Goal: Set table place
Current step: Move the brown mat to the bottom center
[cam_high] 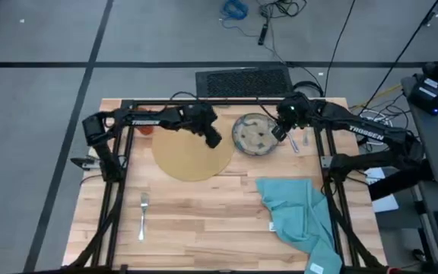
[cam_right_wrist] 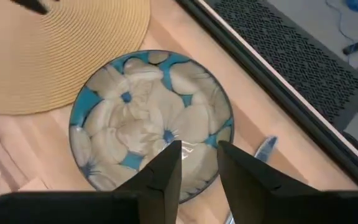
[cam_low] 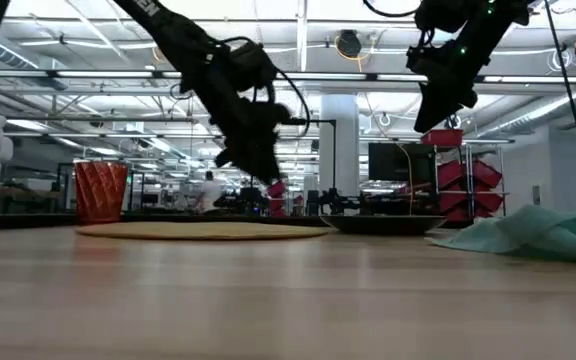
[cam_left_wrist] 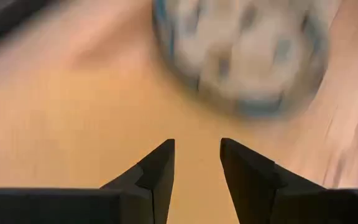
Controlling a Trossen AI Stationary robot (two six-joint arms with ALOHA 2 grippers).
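A round tan mat (cam_high: pixel 193 154) lies on the wooden table (cam_high: pixel 204 221), toward its far edge; everything below is placed against this mat. Just beside the mat's right edge, touching it, sits the plate (cam_high: pixel 254 134), patterned with pale flowers on blue. The right gripper (cam_right_wrist: pixel 199 163) hangs by the plate's right rim, fingers narrowly parted and empty, likely lined up to grip that rim and carry the plate onto the mat. The left gripper (cam_left_wrist: pixel 197 163) hovers above the mat's right part, fingers also narrowly apart, holding nothing. An orange cup (cam_low: pixel 101 190) stands by the mat's far left edge. The teal napkin (cam_high: pixel 299 215) lies crumpled right and nearer than the mat; a fork (cam_high: pixel 143 215) lies nearer, to the left.
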